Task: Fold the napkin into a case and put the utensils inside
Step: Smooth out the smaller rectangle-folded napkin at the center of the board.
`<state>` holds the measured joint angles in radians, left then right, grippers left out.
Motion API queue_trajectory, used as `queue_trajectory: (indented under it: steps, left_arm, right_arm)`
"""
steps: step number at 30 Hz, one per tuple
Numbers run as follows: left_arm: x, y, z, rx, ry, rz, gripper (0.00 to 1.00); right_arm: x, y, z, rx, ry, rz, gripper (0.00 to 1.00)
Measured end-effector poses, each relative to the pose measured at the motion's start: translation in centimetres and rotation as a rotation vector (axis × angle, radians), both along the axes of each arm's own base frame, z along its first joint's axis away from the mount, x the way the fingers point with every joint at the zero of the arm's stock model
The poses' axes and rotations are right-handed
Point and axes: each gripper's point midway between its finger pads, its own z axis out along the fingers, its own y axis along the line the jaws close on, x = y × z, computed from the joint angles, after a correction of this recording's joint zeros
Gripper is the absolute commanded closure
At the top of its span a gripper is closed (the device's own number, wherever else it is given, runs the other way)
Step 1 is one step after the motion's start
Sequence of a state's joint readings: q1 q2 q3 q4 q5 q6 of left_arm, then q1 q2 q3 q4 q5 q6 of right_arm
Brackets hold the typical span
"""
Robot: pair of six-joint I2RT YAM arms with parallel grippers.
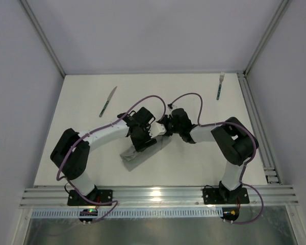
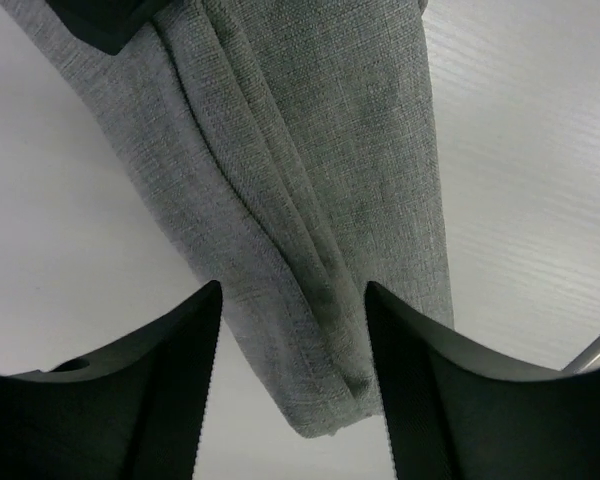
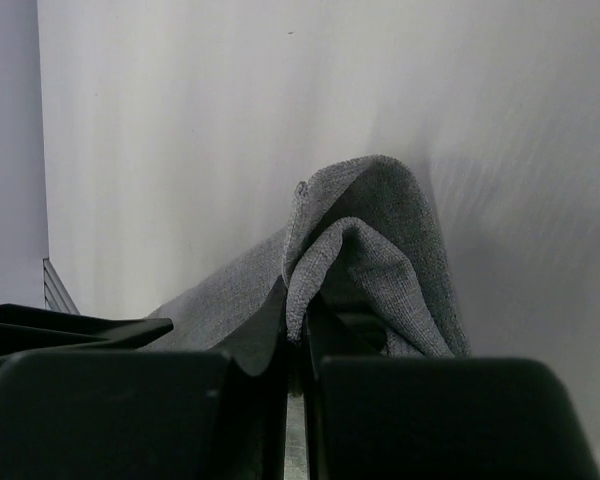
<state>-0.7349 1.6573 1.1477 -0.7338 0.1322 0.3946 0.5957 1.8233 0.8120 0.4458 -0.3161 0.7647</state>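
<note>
The grey napkin (image 1: pixel 137 154) lies folded into a narrow strip at the table's middle front, running from lower left to upper right. My left gripper (image 1: pixel 144 141) hovers over the strip, open, its fingers (image 2: pixel 170 390) straddling the strip's near end (image 2: pixel 310 250) without closing on it. My right gripper (image 1: pixel 166 127) is shut on the napkin's upper edge (image 3: pixel 360 240) and holds that fold lifted off the table. The knife (image 1: pixel 107 101) lies at the back left. The fork (image 1: pixel 220 85) with its teal handle lies at the back right. Both are apart from the napkin.
Metal rails run along the table's front (image 1: pixel 158 195) and right side (image 1: pixel 257 127). White walls enclose the back and sides. The two arms meet over the napkin, their cables (image 1: pixel 153 99) looping above.
</note>
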Motion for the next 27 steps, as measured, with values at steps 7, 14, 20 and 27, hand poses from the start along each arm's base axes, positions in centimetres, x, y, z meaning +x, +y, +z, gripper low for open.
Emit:
queue_trajectory:
  steps: [7, 14, 20, 27]
  left_arm:
    - [-0.3, 0.2, -0.8, 0.008, -0.009, 0.005, 0.79]
    - [-2.0, 1.1, -0.7, 0.006, -0.009, -0.028, 0.95]
    - [-2.4, 1.3, -0.6, -0.002, -0.009, -0.032, 0.98]
    - [-2.5, 1.1, -0.4, -0.007, -0.012, -0.038, 0.99]
  right_arm:
    - [-0.1, 0.0, 0.5, 0.019, -0.005, -0.004, 0.78]
    - [0.1, -0.5, 2.1, 0.028, -0.030, -0.005, 0.52]
    - [0.6, -2.4, 3.9, 0.003, -0.058, -0.025, 0.44]
    - [0.9, -5.4, 5.8, -0.047, -0.105, -0.044, 0.44]
